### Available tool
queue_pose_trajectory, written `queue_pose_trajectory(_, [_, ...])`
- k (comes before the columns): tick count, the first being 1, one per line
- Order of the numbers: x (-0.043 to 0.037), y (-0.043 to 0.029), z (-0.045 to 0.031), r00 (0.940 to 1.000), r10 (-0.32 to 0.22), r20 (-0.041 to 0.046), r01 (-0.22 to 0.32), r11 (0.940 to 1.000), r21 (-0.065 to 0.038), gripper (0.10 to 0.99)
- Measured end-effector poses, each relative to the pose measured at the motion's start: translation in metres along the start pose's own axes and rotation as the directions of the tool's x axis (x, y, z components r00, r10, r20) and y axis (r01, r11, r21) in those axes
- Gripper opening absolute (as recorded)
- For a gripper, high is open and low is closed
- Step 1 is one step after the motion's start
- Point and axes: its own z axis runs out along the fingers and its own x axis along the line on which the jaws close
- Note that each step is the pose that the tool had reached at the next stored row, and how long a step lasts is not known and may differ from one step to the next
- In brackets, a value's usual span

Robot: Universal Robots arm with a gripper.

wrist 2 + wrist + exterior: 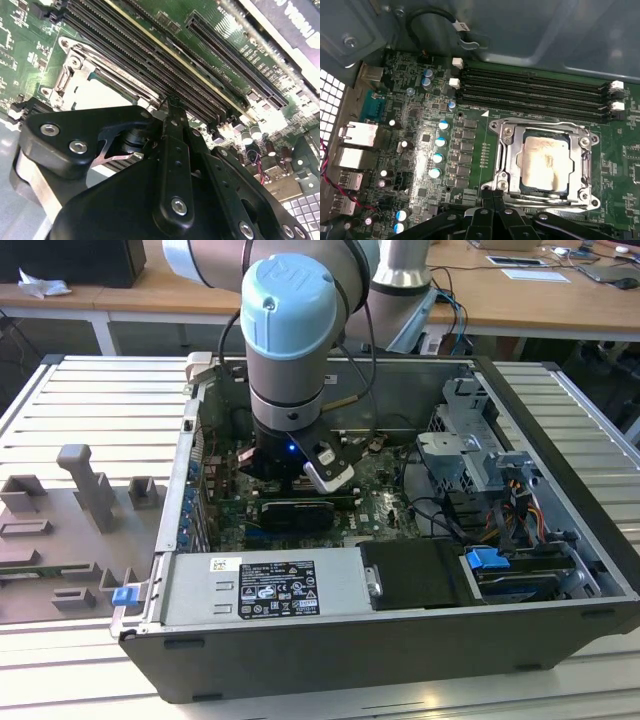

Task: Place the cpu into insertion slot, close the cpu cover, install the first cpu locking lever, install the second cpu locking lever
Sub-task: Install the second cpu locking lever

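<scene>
Cpu (543, 162) sits in slot (586, 162), cover (509, 150) down; levers look unlatched. Claw (492, 196) shut, empty, at slot's edge.

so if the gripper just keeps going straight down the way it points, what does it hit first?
Probably the near edge of the cpu cover, closed over the cpu in the first wrist view. The gripper sits right at that edge; depth is unclear, so it may already be touching.

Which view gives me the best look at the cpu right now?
The first wrist view: the cpu shows nearly whole, seated under the cpu cover. In the second wrist view the gripper's black body hides most of the cpu. In the exterior view the arm stands over that spot.
</scene>
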Motion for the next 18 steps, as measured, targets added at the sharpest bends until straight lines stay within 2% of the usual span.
queue_pose_trajectory(8, [0.0011, 0.0005, 0.0048, 0.9998, -0.021, -0.0023, 0.021, 0.9996, -0.017, 0.106])
queue_pose_trajectory(12, [0.0029, 0.0005, 0.0052, 0.9997, -0.025, -0.0031, 0.025, 0.9995, -0.018, 0.106])
queue_pose_trajectory(18, [0.0028, 0.0027, -0.0034, 0.9997, -0.025, -0.0021, 0.025, 0.9994, -0.023, 0.106])
